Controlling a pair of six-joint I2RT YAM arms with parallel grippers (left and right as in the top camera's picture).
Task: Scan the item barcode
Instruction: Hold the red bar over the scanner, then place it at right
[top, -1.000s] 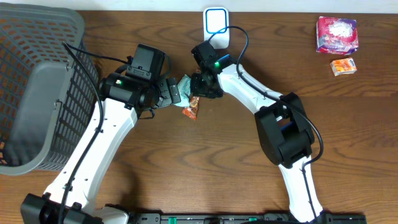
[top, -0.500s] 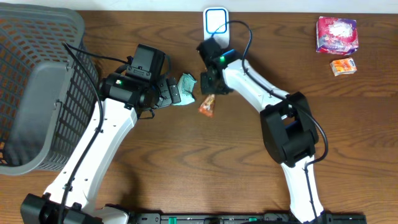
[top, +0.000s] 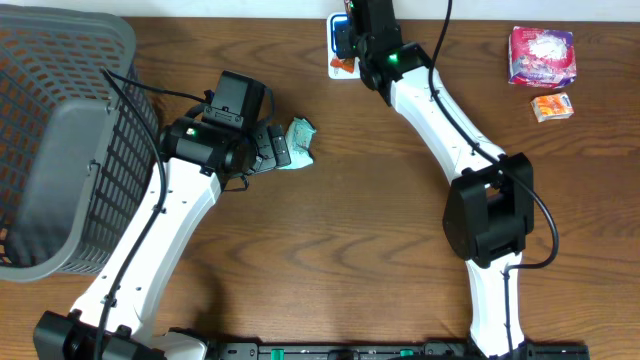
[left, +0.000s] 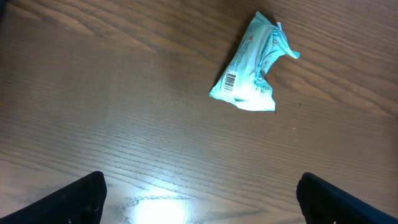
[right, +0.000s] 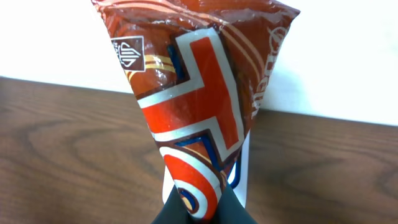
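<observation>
The glossy, creased red-brown packet (right: 199, 106), banded in white and blue, tapers down into the right gripper (right: 200, 214), whose dark tips pinch its narrow end over the flat white scanner (top: 333, 55). The left gripper (left: 205, 199) gapes wide above the wood-grain table (left: 124, 112), near a crumpled teal wrapper (left: 252, 68).

Overhead, the scanner (top: 334, 42) is largely covered by the right arm (top: 430, 90), and only a sliver of the packet (top: 346, 65) is seen. In the right wrist view the packet's top is cut off and the right gripper (right: 200, 214) is reduced to two dark tips at the bottom edge. The left gripper (left: 199, 186) is cropped to two corner fingertips. The barcode (left: 230, 81) on the teal packet (left: 252, 68) is too small to be read.
</observation>
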